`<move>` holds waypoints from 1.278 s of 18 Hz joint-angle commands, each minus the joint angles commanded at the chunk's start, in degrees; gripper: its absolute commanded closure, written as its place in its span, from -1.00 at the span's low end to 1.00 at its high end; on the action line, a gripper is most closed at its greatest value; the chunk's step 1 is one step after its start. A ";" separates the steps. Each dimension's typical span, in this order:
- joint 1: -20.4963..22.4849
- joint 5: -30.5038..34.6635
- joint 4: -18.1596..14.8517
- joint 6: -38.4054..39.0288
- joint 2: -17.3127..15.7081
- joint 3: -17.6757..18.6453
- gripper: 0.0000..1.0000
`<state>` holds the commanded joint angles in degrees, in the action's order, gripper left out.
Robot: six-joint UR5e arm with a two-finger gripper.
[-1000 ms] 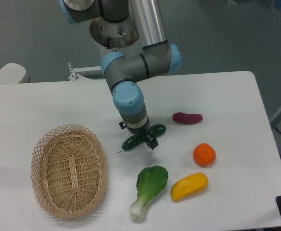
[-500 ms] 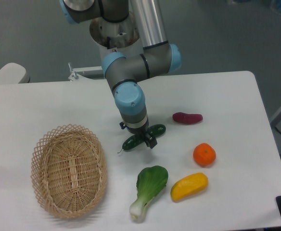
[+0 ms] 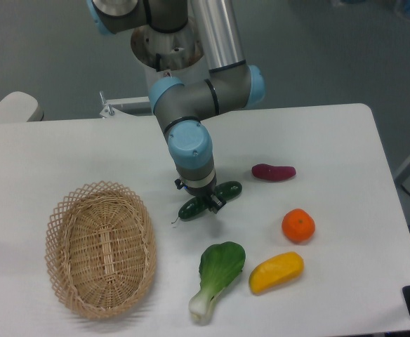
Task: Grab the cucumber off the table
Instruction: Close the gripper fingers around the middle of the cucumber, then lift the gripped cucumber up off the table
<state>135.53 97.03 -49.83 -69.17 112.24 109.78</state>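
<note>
Table point(image 3: 71, 151): white top, rounded corners, carries everything in the scene. Wicker basket point(image 3: 101, 247) sits at the front left. My arm point(image 3: 188, 144) comes down from the back centre, wrist pointing almost straight down over the middle of the table.

Other produce, none of it my concern: bok choy point(image 3: 215, 276) at the front, yellow squash point(image 3: 276, 272) just beside it, orange point(image 3: 298, 226) further right, purple sweet potato point(image 3: 274, 172) behind the orange.

Cucumber point(image 3: 227, 189): dark green, glossy, lying on the table between the basket and the sweet potato, one end toward the back right, stem end toward the front left. My gripper point(image 3: 206, 203) is down over its middle and hides that part; both ends show on either side.

Gripper state: fingers straddle the cucumber, but the wrist blocks the view of the jaws, so I cannot tell whether they are closed on it or apart.

Progress, as I judge it: approach and descent done. Cucumber appears to rest on the table, so the lift is not yet done. Left: complete the grasp if it is not yet made, then raise it clear
</note>
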 joint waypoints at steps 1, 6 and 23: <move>0.00 0.00 -0.09 0.00 0.00 -0.09 0.46; 0.09 0.00 -0.70 0.00 -0.61 -1.67 0.61; 3.07 -18.54 -12.39 11.34 -5.10 -21.09 0.61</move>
<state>138.60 78.50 -62.23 -57.83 107.14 88.68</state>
